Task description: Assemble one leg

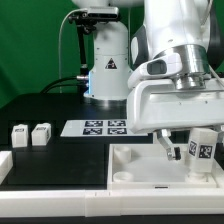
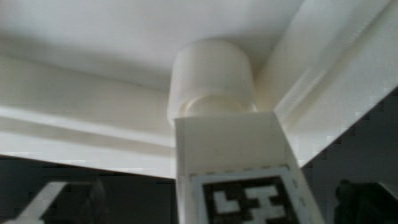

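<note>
step: leg seating | gripper – jaws spread, holding nothing | leg – upright at tabletop corner socket, exterior view's right | advice: regrip low, twist squarely until seated, keep it plumb

I see the leg, white with a square tag, standing upright on the large white panel, near its corner.

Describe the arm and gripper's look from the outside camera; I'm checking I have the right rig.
A white, glossy arm with rounded joint housings. The gripper has a boxy white body and short silver fingers with black tips. Behind it, the white base carries a triangular warning sticker, with a thin cable arching beside it.
</note>
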